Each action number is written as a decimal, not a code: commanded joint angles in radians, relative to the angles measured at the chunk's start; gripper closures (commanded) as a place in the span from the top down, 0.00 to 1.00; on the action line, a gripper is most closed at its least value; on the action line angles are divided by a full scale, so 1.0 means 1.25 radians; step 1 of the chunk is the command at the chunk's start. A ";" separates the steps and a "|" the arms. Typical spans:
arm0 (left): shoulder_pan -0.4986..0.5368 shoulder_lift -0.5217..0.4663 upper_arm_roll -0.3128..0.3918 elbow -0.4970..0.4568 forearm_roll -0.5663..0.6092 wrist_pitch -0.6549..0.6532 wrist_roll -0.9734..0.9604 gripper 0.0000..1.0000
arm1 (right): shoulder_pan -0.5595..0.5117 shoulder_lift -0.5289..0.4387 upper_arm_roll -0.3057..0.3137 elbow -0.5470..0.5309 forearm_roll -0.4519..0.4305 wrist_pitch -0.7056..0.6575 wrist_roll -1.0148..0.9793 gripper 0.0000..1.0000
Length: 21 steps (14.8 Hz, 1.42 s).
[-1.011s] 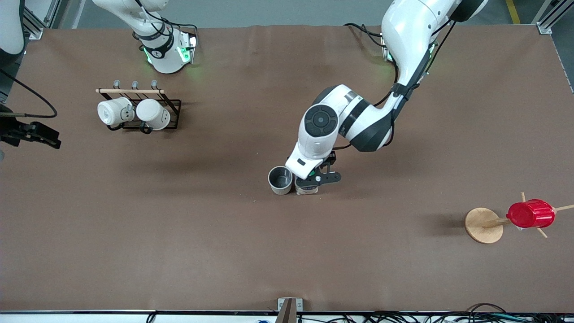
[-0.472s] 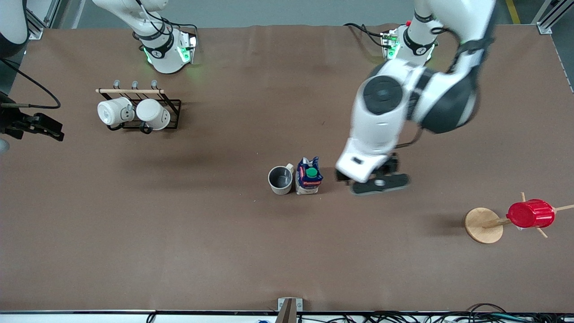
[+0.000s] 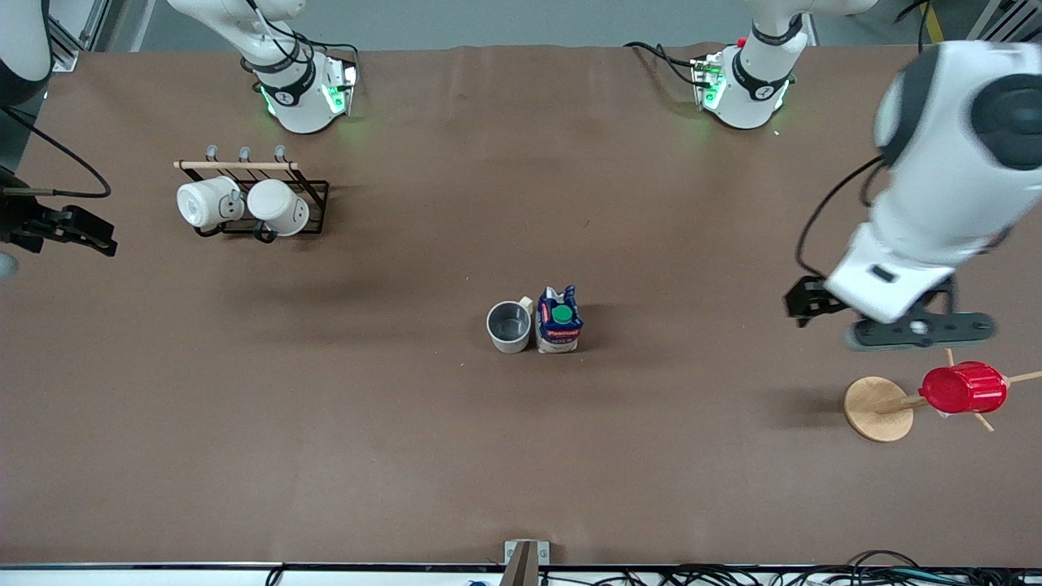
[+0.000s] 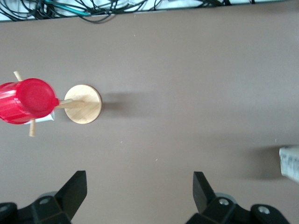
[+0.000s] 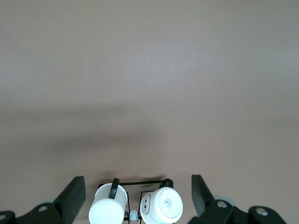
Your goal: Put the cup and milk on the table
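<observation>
The cream-beige cup (image 3: 510,326) with a grey interior stands upright on the brown table (image 3: 326,456) near its middle. The milk (image 3: 559,319), with a blue top and green cap, stands upright right beside the cup, toward the left arm's end. My left gripper (image 3: 916,332) is open and empty, up in the air over the table next to the red cup's stand; its jaws stand wide apart in the left wrist view (image 4: 139,186). My right gripper (image 3: 77,234) waits open and empty at the right arm's end of the table (image 5: 137,191).
A black rack (image 3: 313,203) with two white mugs (image 3: 244,203) stands near the right arm's base, and shows in the right wrist view (image 5: 135,205). A red ribbed cup (image 3: 963,387) hangs on a wooden stand (image 3: 875,408) at the left arm's end (image 4: 25,100).
My left gripper has let go of the milk, risen and swung away toward the left arm's end of the table. The milk stays upright beside the cup. The right arm has barely moved.
</observation>
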 commanded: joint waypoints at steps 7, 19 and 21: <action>0.117 -0.284 -0.004 -0.272 -0.115 -0.029 0.179 1.00 | -0.028 -0.021 0.011 0.011 0.055 0.000 -0.008 1.00; 0.067 -0.377 0.043 -0.340 -0.146 -0.106 0.177 1.00 | -0.024 -0.016 0.014 0.064 0.060 -0.067 -0.006 1.00; 0.067 -0.349 0.043 -0.307 -0.145 -0.107 0.177 1.00 | -0.027 -0.016 0.014 0.064 0.091 -0.077 -0.003 1.00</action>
